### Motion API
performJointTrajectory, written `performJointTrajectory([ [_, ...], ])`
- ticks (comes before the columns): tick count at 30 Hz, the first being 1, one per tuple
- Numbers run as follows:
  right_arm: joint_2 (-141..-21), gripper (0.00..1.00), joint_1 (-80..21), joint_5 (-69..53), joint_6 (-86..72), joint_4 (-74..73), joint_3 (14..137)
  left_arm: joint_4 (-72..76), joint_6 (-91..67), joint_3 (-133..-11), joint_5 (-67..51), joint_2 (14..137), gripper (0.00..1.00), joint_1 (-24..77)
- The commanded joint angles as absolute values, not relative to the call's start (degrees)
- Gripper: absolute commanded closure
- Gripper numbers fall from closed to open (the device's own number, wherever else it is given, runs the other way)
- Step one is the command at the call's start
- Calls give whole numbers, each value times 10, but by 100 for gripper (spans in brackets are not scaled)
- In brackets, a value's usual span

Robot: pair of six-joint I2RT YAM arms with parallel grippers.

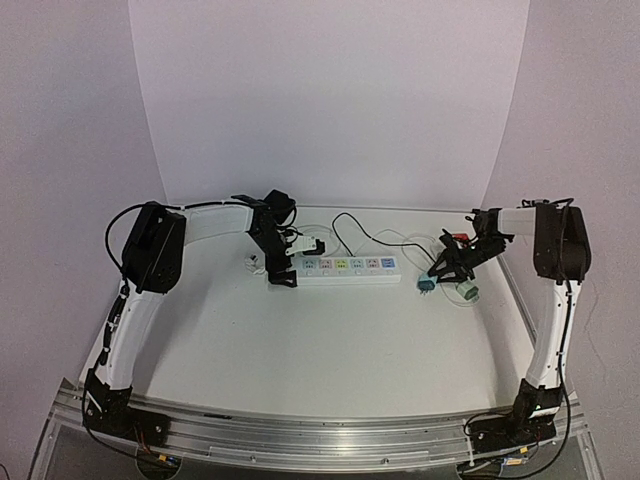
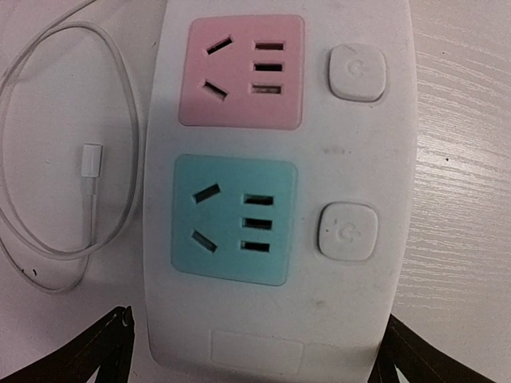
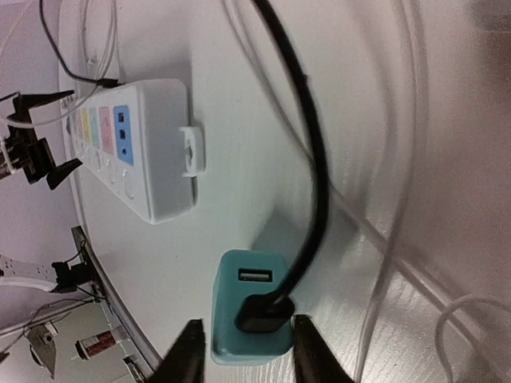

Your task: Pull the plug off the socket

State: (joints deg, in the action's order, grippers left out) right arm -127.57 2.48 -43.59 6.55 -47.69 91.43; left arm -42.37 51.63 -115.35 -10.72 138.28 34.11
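Observation:
The socket (image 1: 345, 267) is a long white power strip with coloured outlets, lying across the middle of the table. My left gripper (image 1: 282, 268) stands open astride its left end, one finger on each long side. In the left wrist view the socket (image 2: 351, 152) shows empty pink and teal outlets above that gripper (image 2: 259, 319). The plug (image 3: 247, 307) is a teal block with a black cable in one USB port, out of the socket (image 3: 160, 159) and right of it. My right gripper (image 3: 247, 325) flanks the plug, a thin gap at its left finger. The plug (image 1: 428, 283) sits under this gripper (image 1: 440, 270).
A black cable (image 3: 315, 159) runs from the plug across the table behind the strip. A thin white cable (image 2: 120, 80) with a small connector loops beside the strip's left end. White cords (image 1: 470, 295) lie near the right arm, close to the table's right edge.

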Motion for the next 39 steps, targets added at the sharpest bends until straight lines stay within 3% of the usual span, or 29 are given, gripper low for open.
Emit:
performJointTrajectory([
  [1,-1285,52,27,-361,95,-478,940,-419,527,-1160,-101,1378,1,338],
  [7,-1282,37,15,-255,113,-478,947,-421,527,-1165,-105,1383,1,338],
  [19,-1255,36,-47,-143,121,-477,1012,-411,534,-1167,-95,1383,1,337],
  [29,-1183,31,-109,52,-133,-483,958,-410,536,-1173,-93,1387,1,337],
  [39,-1207,28,-142,92,-233,-479,934,-409,531,-1164,-106,1382,1,337],
])
